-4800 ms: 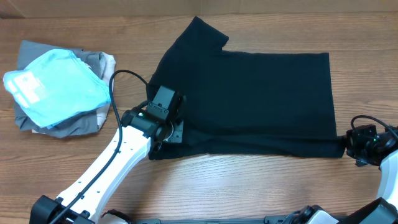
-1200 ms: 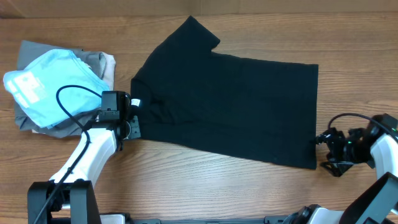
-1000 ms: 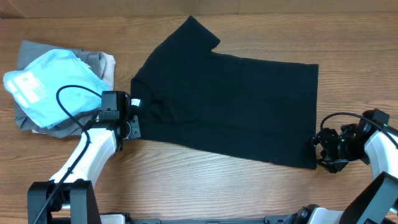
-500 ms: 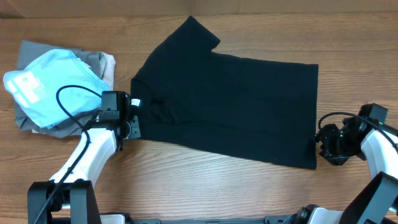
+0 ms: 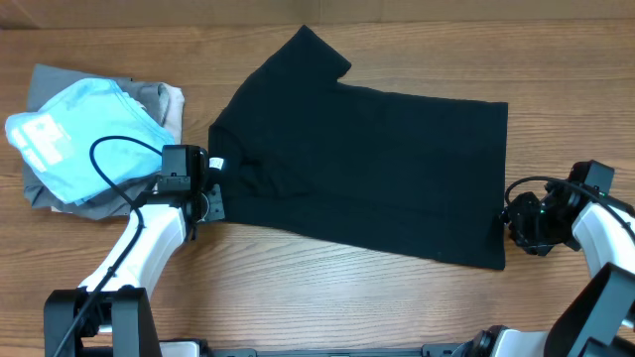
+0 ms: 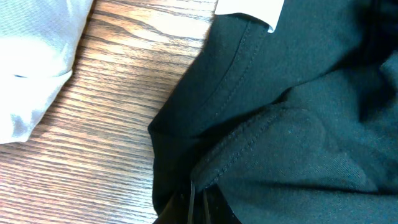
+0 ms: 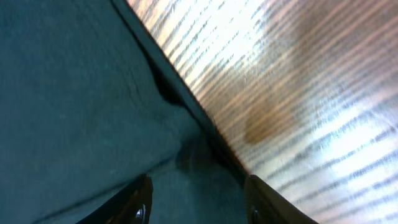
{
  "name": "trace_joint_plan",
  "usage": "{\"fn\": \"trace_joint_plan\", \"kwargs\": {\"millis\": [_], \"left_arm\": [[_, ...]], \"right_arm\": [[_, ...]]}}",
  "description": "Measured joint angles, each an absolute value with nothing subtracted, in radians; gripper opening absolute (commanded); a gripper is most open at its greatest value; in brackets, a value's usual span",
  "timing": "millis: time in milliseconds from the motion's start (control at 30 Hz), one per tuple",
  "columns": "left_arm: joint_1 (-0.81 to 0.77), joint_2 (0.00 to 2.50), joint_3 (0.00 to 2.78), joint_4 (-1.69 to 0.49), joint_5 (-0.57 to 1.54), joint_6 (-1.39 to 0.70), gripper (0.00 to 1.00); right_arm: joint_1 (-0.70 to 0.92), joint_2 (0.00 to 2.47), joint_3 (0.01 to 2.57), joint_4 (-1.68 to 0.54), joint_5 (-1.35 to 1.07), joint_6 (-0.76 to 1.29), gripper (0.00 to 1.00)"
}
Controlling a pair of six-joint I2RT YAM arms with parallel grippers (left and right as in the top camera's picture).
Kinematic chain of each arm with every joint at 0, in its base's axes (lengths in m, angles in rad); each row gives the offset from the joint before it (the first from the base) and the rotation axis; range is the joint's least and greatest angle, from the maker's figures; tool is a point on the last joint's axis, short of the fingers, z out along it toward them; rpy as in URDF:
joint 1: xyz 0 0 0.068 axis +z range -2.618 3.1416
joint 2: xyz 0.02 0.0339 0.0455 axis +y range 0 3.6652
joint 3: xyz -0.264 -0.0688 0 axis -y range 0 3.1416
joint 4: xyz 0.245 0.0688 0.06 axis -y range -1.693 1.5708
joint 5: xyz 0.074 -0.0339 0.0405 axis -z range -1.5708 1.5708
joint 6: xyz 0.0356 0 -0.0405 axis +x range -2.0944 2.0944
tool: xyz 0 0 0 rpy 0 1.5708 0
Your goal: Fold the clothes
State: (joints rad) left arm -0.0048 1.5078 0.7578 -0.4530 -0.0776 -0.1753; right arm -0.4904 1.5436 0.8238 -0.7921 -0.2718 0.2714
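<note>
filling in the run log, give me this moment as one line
stage: gripping to fold | left gripper: shut on black T-shirt, collar end | right gripper: open, jaws astride its opposite edge

One wooden desk (image 5: 327,297) is carrying everything. One black T-shirt (image 5: 377,169) is lying across its middle, showing one small white tag (image 5: 217,165) at its nine o'clock edge. One pile of clothing is sitting toward ten o'clock. In it, one light blue garment (image 5: 84,134) with white print is lying on top of grey folded garments (image 5: 129,198), whose number is not showing clearly. Two white robot arms are reaching in, one from seven o'clock and one from four o'clock. Each is carrying one tool, making two. The left tool (image 5: 211,188) is sitting at the shirt's nine o'clock edge, and the right tool (image 5: 511,220) at its four o'clock corner.
</note>
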Motion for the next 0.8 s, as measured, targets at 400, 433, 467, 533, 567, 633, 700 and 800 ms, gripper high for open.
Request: {"fn": "trace_joint_plan", "kwargs": {"millis": [400,433,467,533,567,633,700,800], "left_arm": [[-0.005,1.508,0.758,-0.453,-0.070,-0.175,0.04],[-0.005,1.508,0.758,-0.453,-0.070,-0.175,0.04],[-0.005,1.508,0.758,-0.453,-0.070,-0.175,0.04],[-0.005,1.508,0.758,-0.453,-0.070,-0.175,0.04],[-0.005,1.508,0.758,-0.453,-0.070,-0.175,0.04],[-0.005,1.508,0.758,-0.453,-0.070,-0.175,0.04],[-0.005,1.508,0.758,-0.453,-0.070,-0.175,0.04],[-0.005,1.508,0.758,-0.453,-0.070,-0.175,0.04]], "right_arm": [[-0.490,1.589,0.823,-0.760,-0.270,0.268,0.43],[-0.490,1.589,0.823,-0.752,-0.268,0.268,0.43],[-0.490,1.589,0.823,-0.747,-0.265,0.268,0.43],[-0.490,1.592,0.823,-0.741,-0.262,0.268,0.44],[-0.490,1.595,0.823,-0.739,-0.261,0.268,0.44],[-0.490,1.607,0.823,-0.736,-0.262,0.268,0.43],[-0.488,1.626,0.823,-0.731,-0.260,0.267,0.36],[-0.481,1.637,0.823,-0.725,-0.262,0.261,0.26]]}}
